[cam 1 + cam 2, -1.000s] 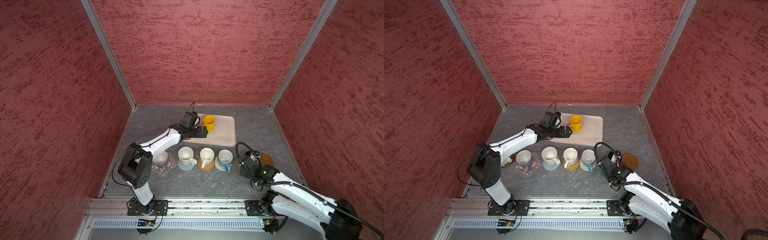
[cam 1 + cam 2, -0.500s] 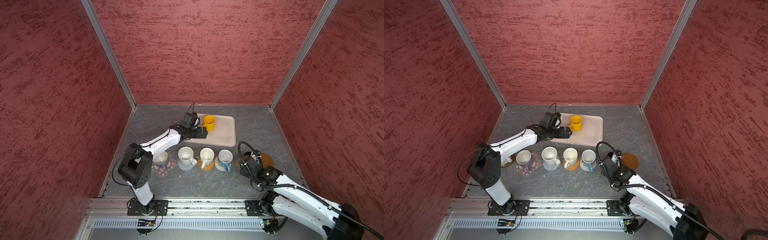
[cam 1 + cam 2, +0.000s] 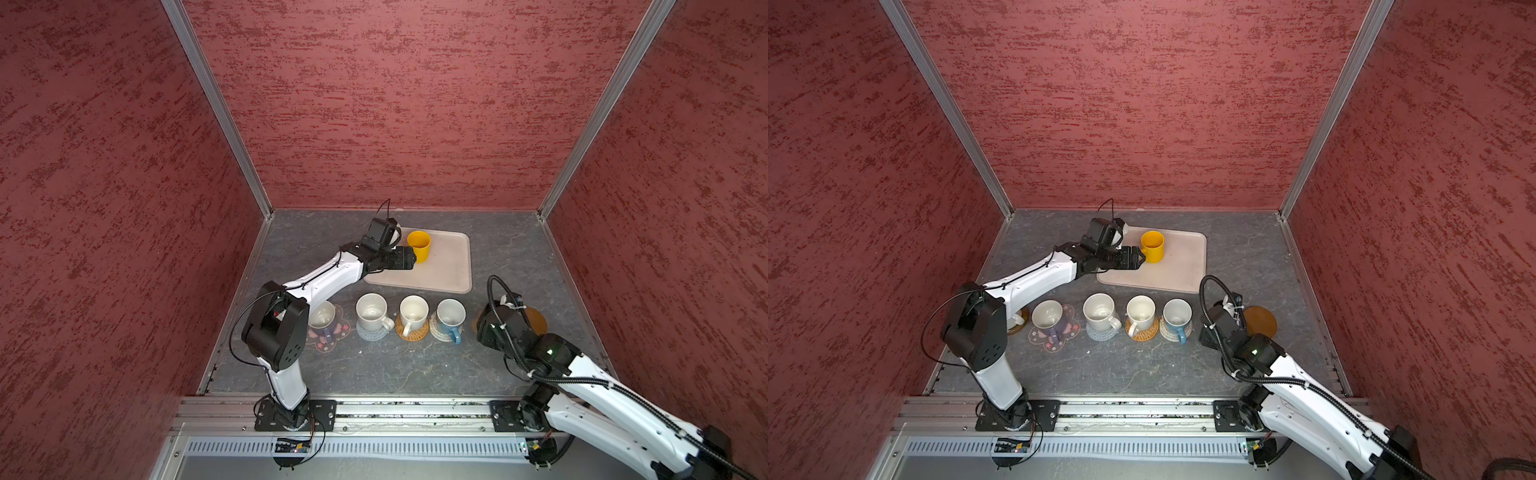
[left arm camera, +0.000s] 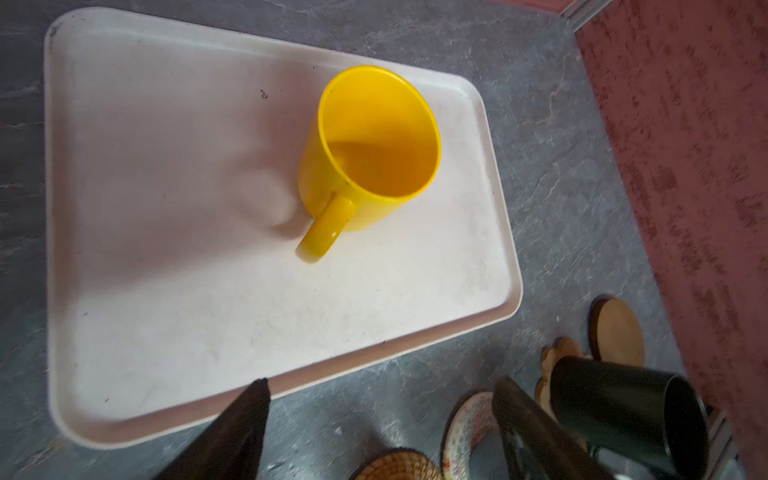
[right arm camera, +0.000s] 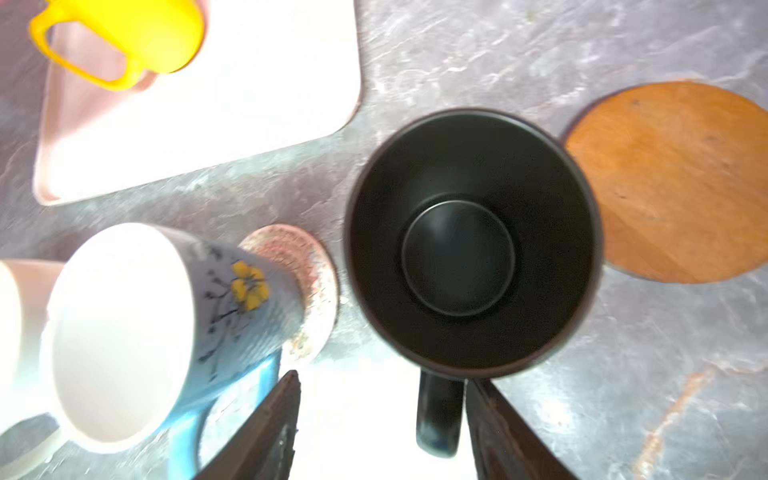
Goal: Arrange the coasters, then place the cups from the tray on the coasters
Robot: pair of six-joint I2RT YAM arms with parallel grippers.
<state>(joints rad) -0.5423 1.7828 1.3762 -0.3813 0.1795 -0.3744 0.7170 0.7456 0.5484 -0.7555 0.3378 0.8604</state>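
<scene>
1 yellow mug on tray, 4 mugs mid-frame, black mug hid by R arm in top views, L gripper & R gripper jaws apart

The yellow cup is smooth and glossy; the tray under it is matt and faintly scuffed. The black cup looks satin-matt, the disc coaster beside it grained wood, the table veined, stone-like grey.

Both top views are looking steeply down from high up front, covering the whole bench. The left wrist view is facing the tray and yellow cup closely. The right wrist view is peering straight down into the black cup, also catching that tray and yellow cup.
</scene>
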